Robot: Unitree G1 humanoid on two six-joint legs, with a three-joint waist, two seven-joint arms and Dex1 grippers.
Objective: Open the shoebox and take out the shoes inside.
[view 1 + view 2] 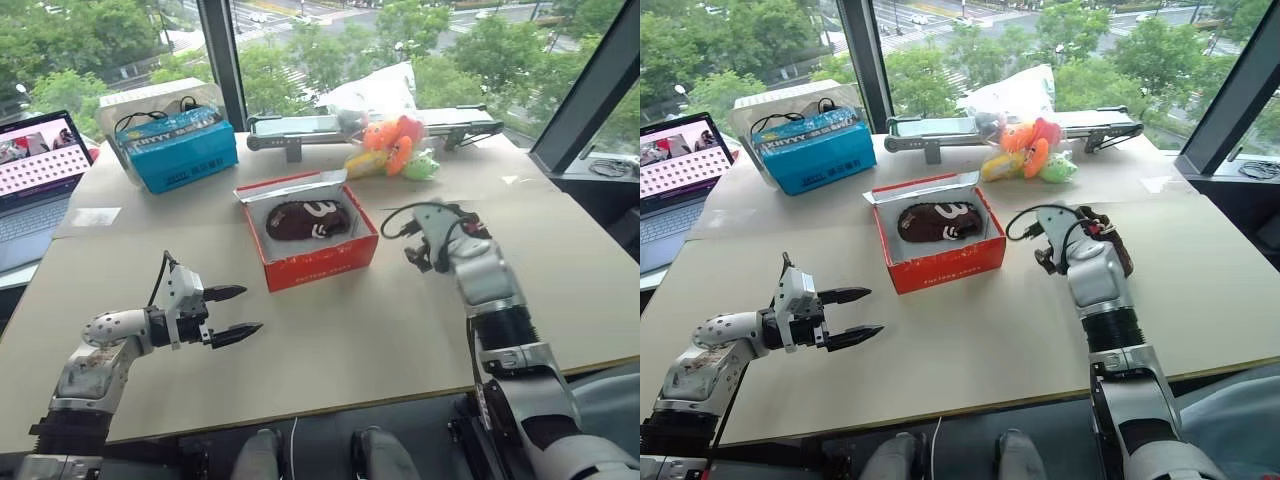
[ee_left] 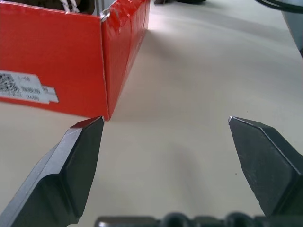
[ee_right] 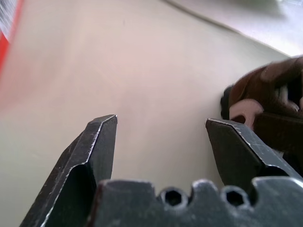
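Note:
The red shoebox (image 1: 318, 265) stands open in the middle of the table, its pale lid (image 1: 292, 186) folded back. One dark brown shoe (image 1: 308, 220) with white markings lies inside it. A second brown shoe (image 1: 1120, 246) rests on the table right of the box, beside my right hand. My right gripper (image 3: 161, 122) is open with nothing between its fingers, and that shoe (image 3: 270, 92) lies just off to one side of it. My left gripper (image 1: 232, 312) is open near the box's front left corner (image 2: 102, 56), apart from it, just above the table.
A blue box (image 1: 180, 150) with cables on top sits at the back left. A laptop (image 1: 35, 170) is at the left edge. Orange and green plush toys (image 1: 395, 148) and a long grey device (image 1: 300, 128) lie behind the shoebox.

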